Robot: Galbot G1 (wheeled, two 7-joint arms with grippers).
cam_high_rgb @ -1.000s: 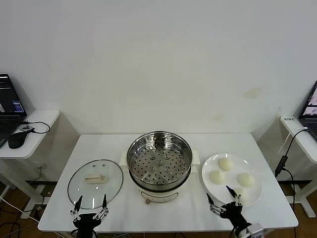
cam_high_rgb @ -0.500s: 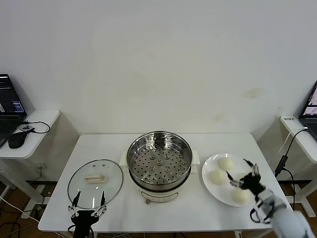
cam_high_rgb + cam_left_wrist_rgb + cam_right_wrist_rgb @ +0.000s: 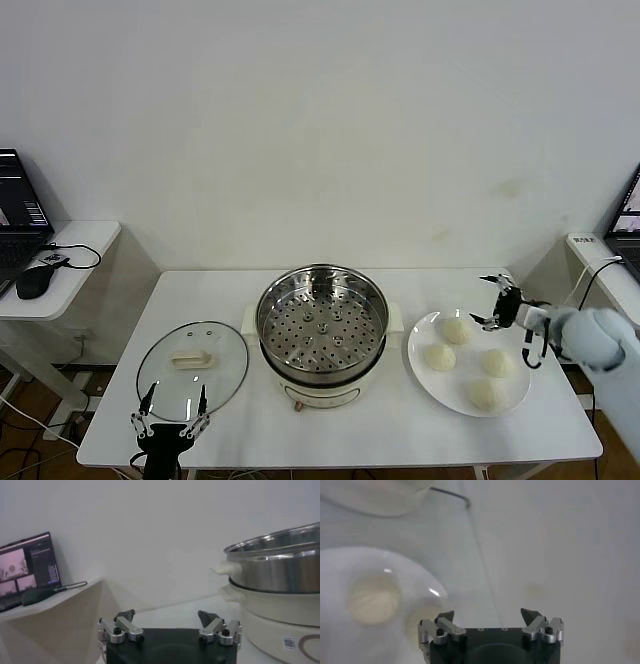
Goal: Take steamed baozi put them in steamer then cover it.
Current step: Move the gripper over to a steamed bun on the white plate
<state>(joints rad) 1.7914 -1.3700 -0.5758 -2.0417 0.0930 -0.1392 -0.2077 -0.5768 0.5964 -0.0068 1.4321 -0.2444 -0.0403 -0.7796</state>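
White table (image 3: 560, 425): work surface holding all task items.

Steamer (image 3: 322, 322): stainless-steel pot with perforated tray, on a white base, at table centre; uncovered, tray bare.

Cover (image 3: 192, 368): clear glass lid with cream bar handle, lying flat on the table to the left of the steamer.

White plate (image 3: 516, 388): to the right of the steamer, carrying four steamed baozi (image 3: 457, 330).

Right gripper (image 3: 497, 302): raised over the plate's far right edge, near the rearmost bun; fingers spread wide, grasping nothing.

Left gripper (image 3: 170, 423): parked at the table's near edge, just in front of the cover; fingers spread apart, holding nothing.

Side desks: laptop (image 3: 20, 215) and mouse (image 3: 33, 283) at far left.
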